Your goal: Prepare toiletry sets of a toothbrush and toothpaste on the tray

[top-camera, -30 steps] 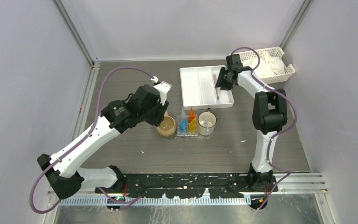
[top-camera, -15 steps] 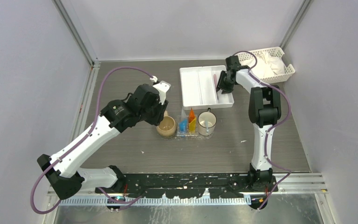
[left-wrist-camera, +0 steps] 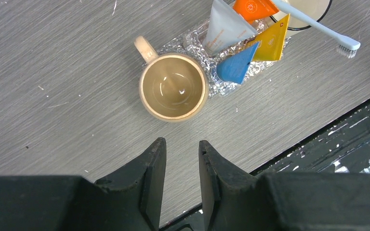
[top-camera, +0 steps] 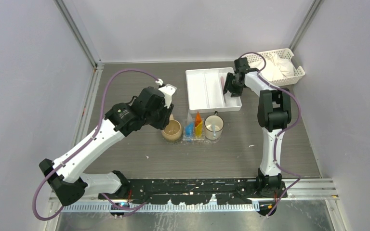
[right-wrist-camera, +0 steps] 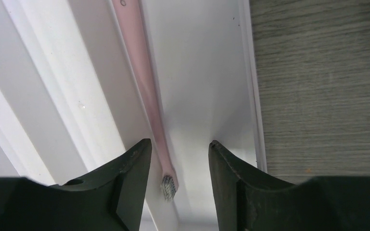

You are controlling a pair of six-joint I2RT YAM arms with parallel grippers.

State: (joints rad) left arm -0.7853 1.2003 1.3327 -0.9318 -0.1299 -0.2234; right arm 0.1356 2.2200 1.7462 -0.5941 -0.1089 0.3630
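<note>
Top external view: the clear tray (top-camera: 193,137) sits mid-table, with a tan mug (top-camera: 172,130) touching it at 9 o'clock and a white mug (top-camera: 214,127) at 3 o'clock. The toothpaste stands bunched on the tray – an orange tube (top-camera: 198,118), a blue tube (top-camera: 189,128) and a yellow tube (top-camera: 199,128). From the left wrist a pale grey tube (left-wrist-camera: 224,31) also shows among them, and a light blue brush (left-wrist-camera: 318,29) leans out of the white mug toward 4 o'clock.

The left gripper (left-wrist-camera: 181,142) hangs above the table just at 11 o'clock of the tan mug, its jaws a narrow gap apart and empty.

At 12 o'clock of the clear tray lies the white tray (top-camera: 204,91), with a basket (top-camera: 296,72) at its 2 o'clock. The right gripper (right-wrist-camera: 179,144) is low in the white tray's right-hand slot, jaws moderately apart – the pink brush (right-wrist-camera: 142,72) lies between them, its head nearer the left finger, not gripped.
</note>
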